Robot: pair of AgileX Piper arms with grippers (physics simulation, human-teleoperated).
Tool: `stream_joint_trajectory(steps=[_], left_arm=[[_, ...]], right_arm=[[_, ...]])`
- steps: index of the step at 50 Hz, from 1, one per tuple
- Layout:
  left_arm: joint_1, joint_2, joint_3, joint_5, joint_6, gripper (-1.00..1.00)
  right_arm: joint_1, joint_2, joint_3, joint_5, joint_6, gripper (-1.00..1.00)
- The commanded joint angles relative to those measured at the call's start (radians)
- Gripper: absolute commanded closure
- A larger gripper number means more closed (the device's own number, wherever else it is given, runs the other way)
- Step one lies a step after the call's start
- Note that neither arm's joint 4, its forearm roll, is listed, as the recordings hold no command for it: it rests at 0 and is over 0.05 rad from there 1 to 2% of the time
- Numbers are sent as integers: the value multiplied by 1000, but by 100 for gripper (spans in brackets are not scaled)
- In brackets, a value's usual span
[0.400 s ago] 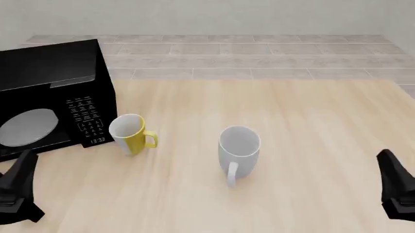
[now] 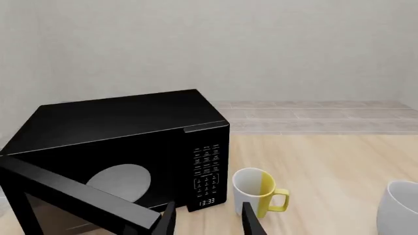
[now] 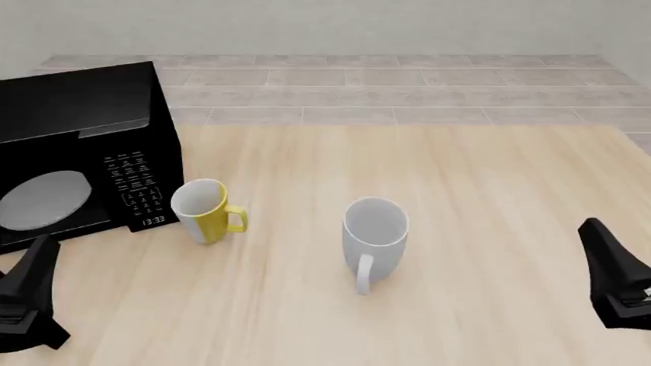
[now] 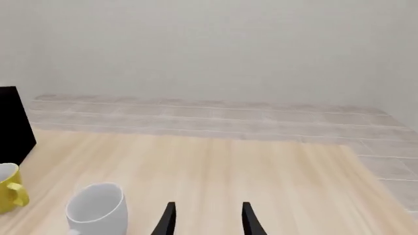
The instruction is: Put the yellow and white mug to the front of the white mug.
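Note:
The small yellow and white mug (image 3: 206,211) stands upright close to the microwave's front right corner, with its handle pointing right. It also shows in the left wrist view (image 2: 259,192) and the right wrist view (image 4: 8,188). The larger white mug (image 3: 374,232) stands to its right near the table's middle, with its handle toward me, and shows in both wrist views (image 2: 400,210) (image 4: 98,210). My left gripper (image 3: 41,248) (image 2: 209,221) is open and empty at the near left, well short of the yellow mug. My right gripper (image 3: 592,229) (image 4: 207,221) is open and empty at the near right.
A black microwave (image 3: 76,145) (image 2: 124,137) fills the table's left side, and its door stands open toward my left gripper. The table's far edge (image 3: 407,124) meets a tiled floor. Bare wood lies in front of and to the right of the white mug.

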Motion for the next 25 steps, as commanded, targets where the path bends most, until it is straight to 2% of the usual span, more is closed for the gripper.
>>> stream_joint_trajectory(steps=[1,3,4,8,10,15,17,21,25], left_arm=[[0,1,0,0,0,-100],[0,1,0,0,0,-100],[0,0,0,0,0,-100],[0,0,0,0,0,-100],[0,1,0,0,0,-100],[0,1,0,0,0,-100],[0,0,0,0,0,-100],[0,1,0,0,0,-100],[0,1,0,0,0,-100]], right_arm=[[108,175,-83,-66,-48,-100],[146,224,-102,-74,-53,-100],[171,249,-109,-79,-28,-100],[221,294,-152,-67,-55,-100],[239,338,-180,-66,-101,-100],[307,439,-251,-41,-97,-100],[320,462,-274,-36,-122,-100],[366,531,-342,-9,-117,-100],[376,615,-399,-6,-138,-100]])
